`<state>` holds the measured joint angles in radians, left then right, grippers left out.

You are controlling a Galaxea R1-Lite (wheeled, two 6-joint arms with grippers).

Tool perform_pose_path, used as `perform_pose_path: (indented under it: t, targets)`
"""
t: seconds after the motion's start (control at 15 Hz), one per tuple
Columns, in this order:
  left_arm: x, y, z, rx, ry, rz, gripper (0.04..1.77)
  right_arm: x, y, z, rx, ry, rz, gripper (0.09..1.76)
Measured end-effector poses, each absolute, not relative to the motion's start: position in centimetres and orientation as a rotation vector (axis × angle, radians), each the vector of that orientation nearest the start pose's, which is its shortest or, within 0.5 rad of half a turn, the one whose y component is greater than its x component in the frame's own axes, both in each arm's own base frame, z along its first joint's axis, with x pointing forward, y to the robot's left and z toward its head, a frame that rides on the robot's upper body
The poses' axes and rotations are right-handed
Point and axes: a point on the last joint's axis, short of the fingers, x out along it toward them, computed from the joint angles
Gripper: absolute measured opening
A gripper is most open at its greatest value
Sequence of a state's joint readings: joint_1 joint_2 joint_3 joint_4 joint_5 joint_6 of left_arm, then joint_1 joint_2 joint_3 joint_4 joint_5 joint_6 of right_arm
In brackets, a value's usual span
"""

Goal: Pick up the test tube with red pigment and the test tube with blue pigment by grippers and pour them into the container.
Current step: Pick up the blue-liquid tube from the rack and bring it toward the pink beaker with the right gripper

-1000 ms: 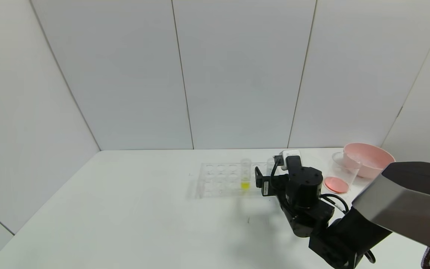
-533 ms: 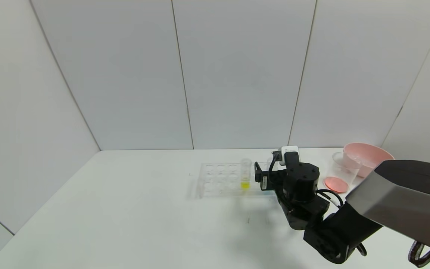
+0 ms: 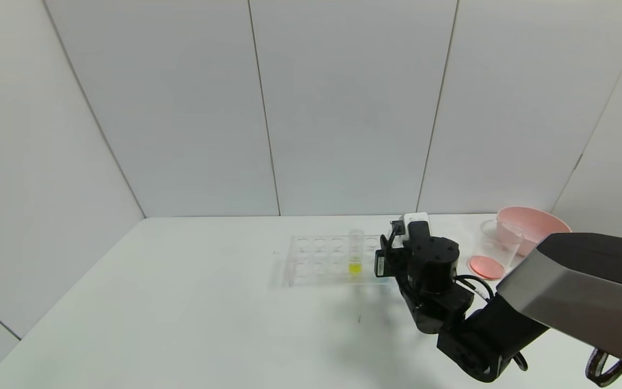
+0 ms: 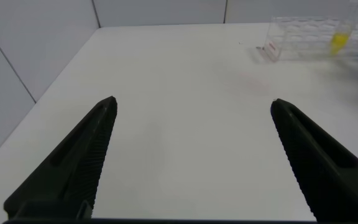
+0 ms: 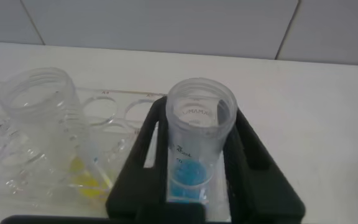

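Blue-pigment tube [image 5: 194, 143], apparently clamped in right gripper [image 5: 197, 168].

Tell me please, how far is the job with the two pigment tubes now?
Done, apparently: the container already holds orange-red liquid. In hand: the right gripper has its jaws around the blue pigment tube, still upright at the tube rack. Left: lifting and pouring the blue. The left gripper hangs open, idle.

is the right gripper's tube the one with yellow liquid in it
No: in the right wrist view the right gripper has its fingers around the test tube with blue pigment, while the yellow tube stands beside it in the rack.
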<state>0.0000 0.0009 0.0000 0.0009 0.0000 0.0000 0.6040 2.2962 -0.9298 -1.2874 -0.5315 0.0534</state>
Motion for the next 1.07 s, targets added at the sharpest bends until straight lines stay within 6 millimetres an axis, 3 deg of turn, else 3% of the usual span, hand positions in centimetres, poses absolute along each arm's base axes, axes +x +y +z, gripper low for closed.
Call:
perform_pose_path:
  t: [0.07,0.6,1.07]
  targets:
    - [-2.3,0.0,7.5,0.000,0.002,0.000,1.76,34.1,22.2,6.1,0.011,0.068,0.070,0.52]
    - [-2.3,0.0,7.5,0.000,0.002,0.000,1.76,34.1,22.2,6.7,-0.012,0.055,0.071,0.52]
    - [-2.3,0.0,7.5,0.000,0.001,0.000,1.76,33.5,21.8,11.3,-0.046,-0.046,0.098,0.52]
